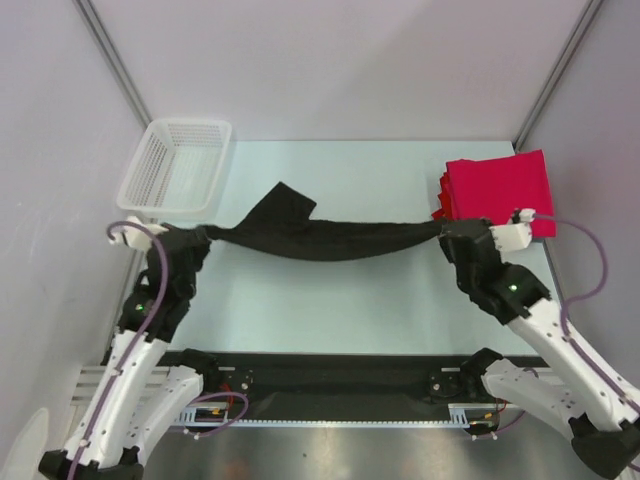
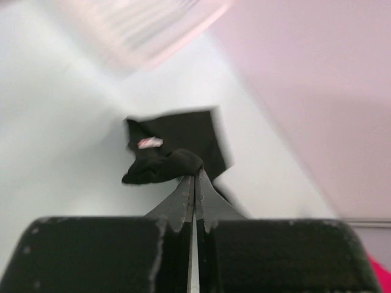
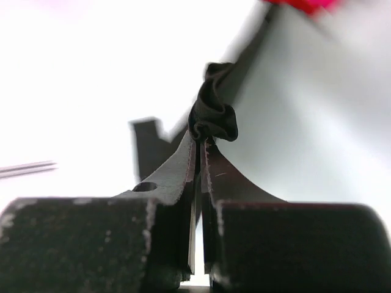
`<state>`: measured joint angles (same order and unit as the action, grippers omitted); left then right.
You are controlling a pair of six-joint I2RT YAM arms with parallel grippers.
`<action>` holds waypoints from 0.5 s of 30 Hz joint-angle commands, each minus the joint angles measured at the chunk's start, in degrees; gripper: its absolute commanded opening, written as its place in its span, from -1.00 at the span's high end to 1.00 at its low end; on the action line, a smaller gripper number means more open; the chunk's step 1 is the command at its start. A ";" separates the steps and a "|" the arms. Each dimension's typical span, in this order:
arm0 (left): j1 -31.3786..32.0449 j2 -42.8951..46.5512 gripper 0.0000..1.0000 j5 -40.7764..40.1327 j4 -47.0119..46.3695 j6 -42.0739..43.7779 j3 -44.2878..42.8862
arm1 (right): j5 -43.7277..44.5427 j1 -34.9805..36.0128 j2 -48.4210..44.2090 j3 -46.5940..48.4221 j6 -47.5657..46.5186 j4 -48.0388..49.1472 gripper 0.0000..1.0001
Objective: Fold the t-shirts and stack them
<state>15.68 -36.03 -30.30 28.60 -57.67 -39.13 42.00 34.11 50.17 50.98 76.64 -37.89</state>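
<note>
The black t-shirt [image 1: 320, 238] hangs stretched between both grippers above the middle of the table, sagging a little, with one flap reaching toward the back left. My left gripper [image 1: 203, 235] is shut on its left end; the left wrist view shows bunched black cloth [image 2: 165, 166] at the closed tips [image 2: 195, 177]. My right gripper [image 1: 447, 230] is shut on its right end; the right wrist view shows a black wad [image 3: 214, 119] at the closed tips [image 3: 200, 139]. A stack of folded red t-shirts [image 1: 497, 188] lies at the back right, just behind the right gripper.
A white mesh basket [image 1: 177, 166] stands at the back left, just behind the left gripper. Grey walls close in the left, right and back sides. The black rail with the arm bases [image 1: 330, 385] runs along the near edge.
</note>
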 commanded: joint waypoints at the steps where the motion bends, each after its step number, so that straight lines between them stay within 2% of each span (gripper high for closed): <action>1: -0.57 0.43 1.00 -1.60 1.10 9.75 -15.15 | 4.85 -0.27 -5.34 8.24 -8.77 -3.51 1.00; 6: -0.57 -0.26 0.99 0.68 5.06 15.57 -31.84 | 3.62 -0.36 -8.25 17.47 -14.32 -5.88 1.00; 9: -0.48 -2.11 0.99 1.65 5.76 15.92 -36.08 | 2.74 -0.36 -7.02 21.78 -16.69 -5.88 1.00; 15: -0.57 -10.97 1.00 2.09 3.66 15.13 -36.98 | 0.72 -3.25 -0.70 25.39 -18.72 -3.87 1.00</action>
<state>15.68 -40.40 -27.70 31.31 -44.77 -76.01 41.45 32.91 45.84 74.96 61.32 -41.52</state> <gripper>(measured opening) 0.006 0.020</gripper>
